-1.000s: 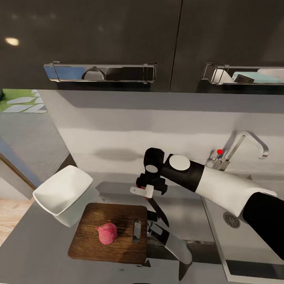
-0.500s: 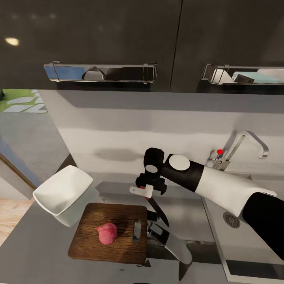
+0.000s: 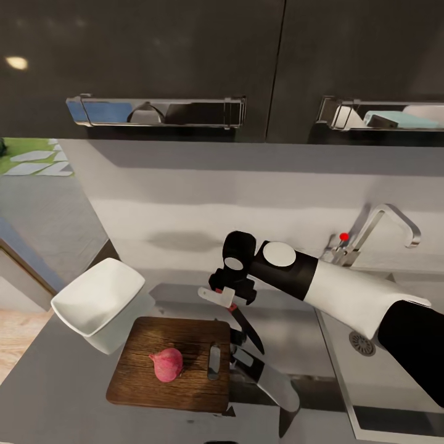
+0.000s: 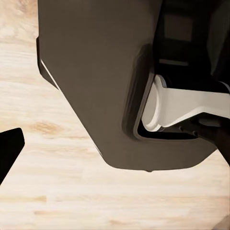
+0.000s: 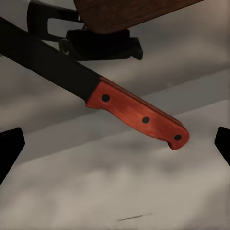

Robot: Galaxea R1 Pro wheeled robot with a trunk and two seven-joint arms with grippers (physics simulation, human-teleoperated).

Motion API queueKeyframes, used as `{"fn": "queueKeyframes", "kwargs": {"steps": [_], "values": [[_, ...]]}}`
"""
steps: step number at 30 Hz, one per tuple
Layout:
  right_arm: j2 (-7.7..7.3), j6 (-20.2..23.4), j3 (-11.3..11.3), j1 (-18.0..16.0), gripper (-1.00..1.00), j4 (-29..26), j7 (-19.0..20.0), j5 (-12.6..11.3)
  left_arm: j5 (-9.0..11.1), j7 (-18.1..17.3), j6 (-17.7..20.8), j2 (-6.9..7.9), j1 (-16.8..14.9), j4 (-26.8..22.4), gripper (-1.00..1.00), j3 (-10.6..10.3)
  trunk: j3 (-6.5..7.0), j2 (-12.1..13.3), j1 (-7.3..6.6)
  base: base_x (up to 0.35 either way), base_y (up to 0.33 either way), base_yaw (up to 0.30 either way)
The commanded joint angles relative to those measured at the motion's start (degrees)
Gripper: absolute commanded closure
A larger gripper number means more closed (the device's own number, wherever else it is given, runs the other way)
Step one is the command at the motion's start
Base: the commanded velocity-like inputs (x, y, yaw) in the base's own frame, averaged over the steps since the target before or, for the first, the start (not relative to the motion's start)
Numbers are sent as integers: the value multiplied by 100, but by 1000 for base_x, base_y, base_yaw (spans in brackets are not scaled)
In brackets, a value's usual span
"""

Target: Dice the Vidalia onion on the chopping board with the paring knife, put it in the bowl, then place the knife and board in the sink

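Right gripper hanging over the paring knife, fingers spread wide, nothing pinched yet.
Knife lies on the countertop just right of the chopping board; Vidalia onion sits whole on it. I'd centre on the red handle before closing. Left fingers: can't tell.

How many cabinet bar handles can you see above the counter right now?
2. One steel bar handle is on the left-hand upper cabinet door; the other handle is on the right-hand door, cut off by the picture's edge. More may lie outside the view.
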Motion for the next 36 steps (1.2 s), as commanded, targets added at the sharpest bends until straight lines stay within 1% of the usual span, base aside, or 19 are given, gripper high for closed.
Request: {"fn": "queueKeyframes", "kwargs": {"steps": [1,19,24,26,28,30,31,32,36], "values": [[-4,-57,12,-7,-100,-9,-7,21,56,-33,-40,-1,-11,29,-100,-33,-19,-11,3,0,0,0],[-22,-89,13,-7,-100,-9,-9,30,56,-33,-40,-1,-11,29,-100,-33,-184,-11,3,0,0,0],[-51,-108,13,-7,-100,-4,-9,30,56,-33,-40,-1,-11,29,-100,-33,-230,-11,3,0,0,0],[-64,-172,13,-7,-100,-2,-9,30,56,-33,-40,-1,-11,29,-100,-33,-246,-11,3,0,0,0],[-73,-336,17,-7,-100,2,-10,30,56,-33,-40,-1,-11,29,-100,-33,-254,-11,3,0,0,0],[-84,-644,74,-7,-100,6,-5,30,56,-33,-40,-1,-9,29,-100,-33,-258,-11,3,0,0,0],[-87,-776,142,-7,-100,7,-3,28,56,-33,-40,-1,-10,29,-100,-33,-259,-11,3,0,0,0],[-86,-946,347,-7,-100,8,-1,30,56,-33,-40,-1,-9,29,-100,-33,-259,-11,3,0,0,0],[-83,-1012,470,-7,-100,4,1,30,56,-33,-40,-1,-11,29,-100,-33,-260,-11,3,0,0,0]]}}
